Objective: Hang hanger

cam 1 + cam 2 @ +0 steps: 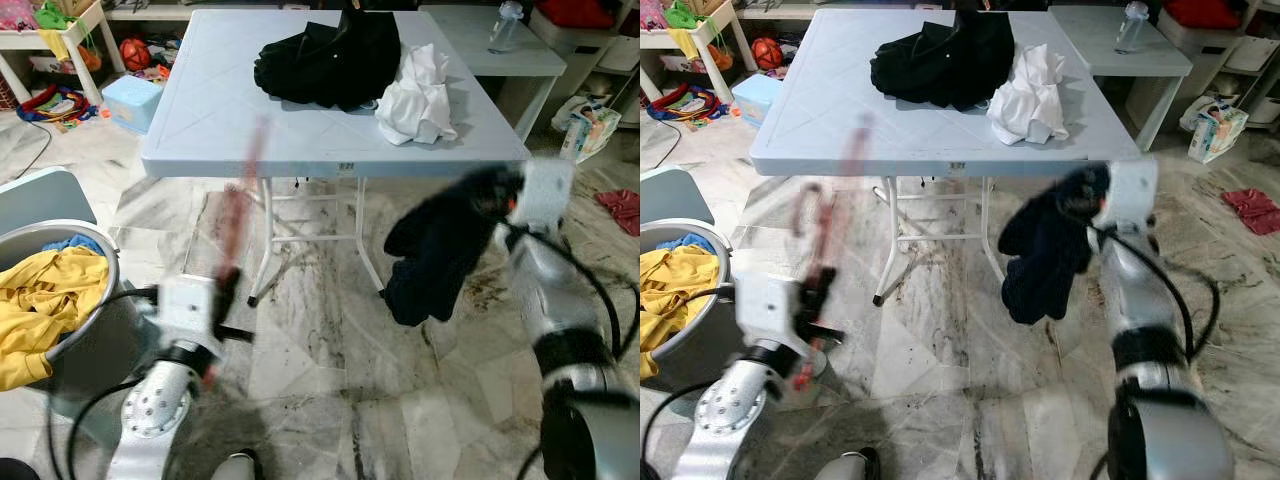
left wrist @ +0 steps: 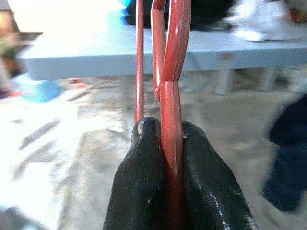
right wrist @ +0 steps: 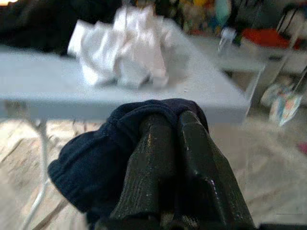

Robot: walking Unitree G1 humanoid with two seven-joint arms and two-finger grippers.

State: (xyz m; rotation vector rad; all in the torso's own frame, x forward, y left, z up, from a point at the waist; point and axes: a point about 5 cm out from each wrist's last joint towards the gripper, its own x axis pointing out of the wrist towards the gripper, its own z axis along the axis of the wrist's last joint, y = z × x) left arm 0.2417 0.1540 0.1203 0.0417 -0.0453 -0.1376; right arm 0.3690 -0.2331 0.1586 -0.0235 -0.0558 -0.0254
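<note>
Left pincer clenched on the red hanger, held upright in front of the worktop, below its near edge. Right pincer clenched on a dark garment dangling off the floor. We judge we're mid-carry: next move needs garment threaded onto hanger, then a rail, none visible. Basket by our left arm holds yellow clothes; black and white piles sit at the worktop's far right.

Left gripper raised, fingers clamped on a red hanger; right gripper raised, pinching a dark garment.
</note>
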